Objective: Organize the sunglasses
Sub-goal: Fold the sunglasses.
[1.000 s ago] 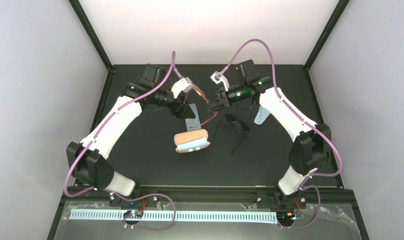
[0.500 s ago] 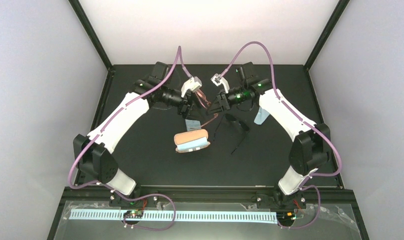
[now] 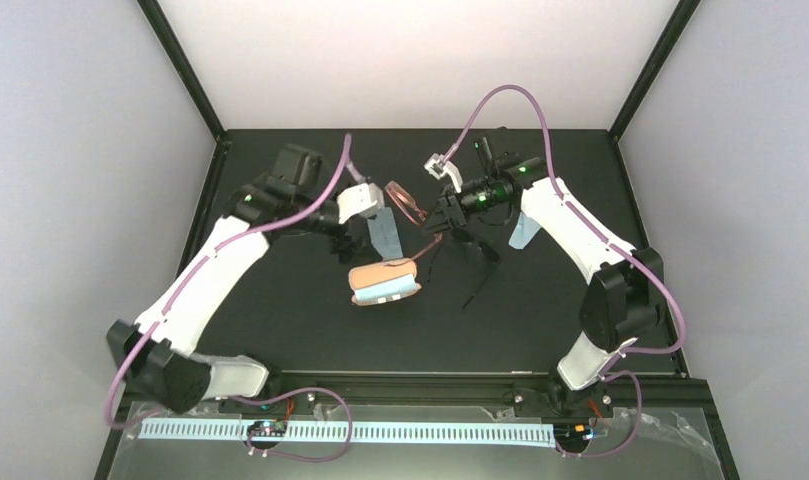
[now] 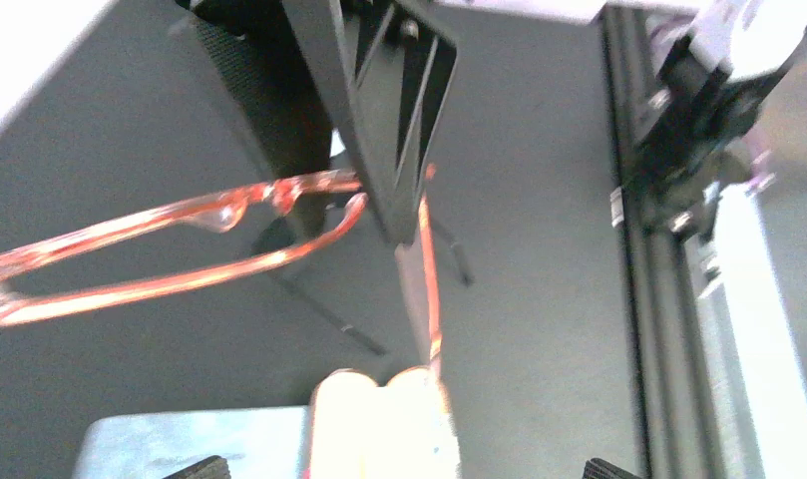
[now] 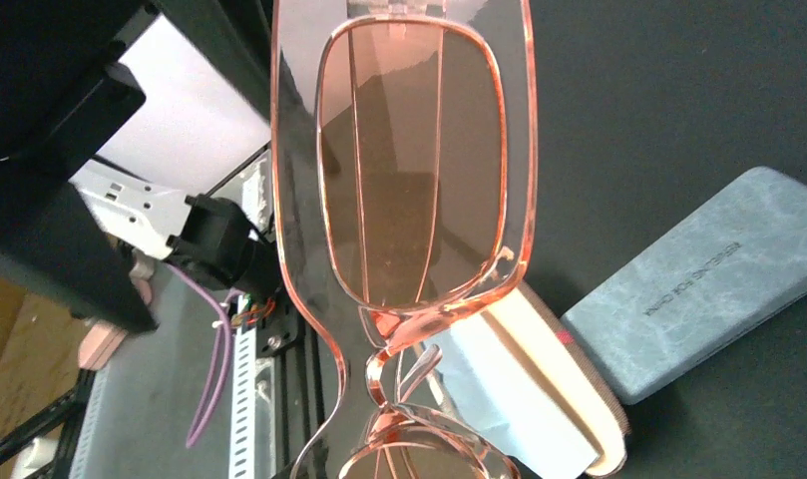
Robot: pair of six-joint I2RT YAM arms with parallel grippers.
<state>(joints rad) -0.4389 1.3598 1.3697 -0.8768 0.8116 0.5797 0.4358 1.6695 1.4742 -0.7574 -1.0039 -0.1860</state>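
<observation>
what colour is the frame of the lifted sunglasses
The sunglasses have a translucent pinkish-red frame; the right wrist view shows it best.

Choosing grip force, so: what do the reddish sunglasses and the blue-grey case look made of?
Reddish sunglasses: probably glossy translucent plastic; light and background show through the frame. Blue-grey case: seemingly matte leatherette or coated fabric, judging by its mottled, unreflective surface with printed lettering.
</observation>
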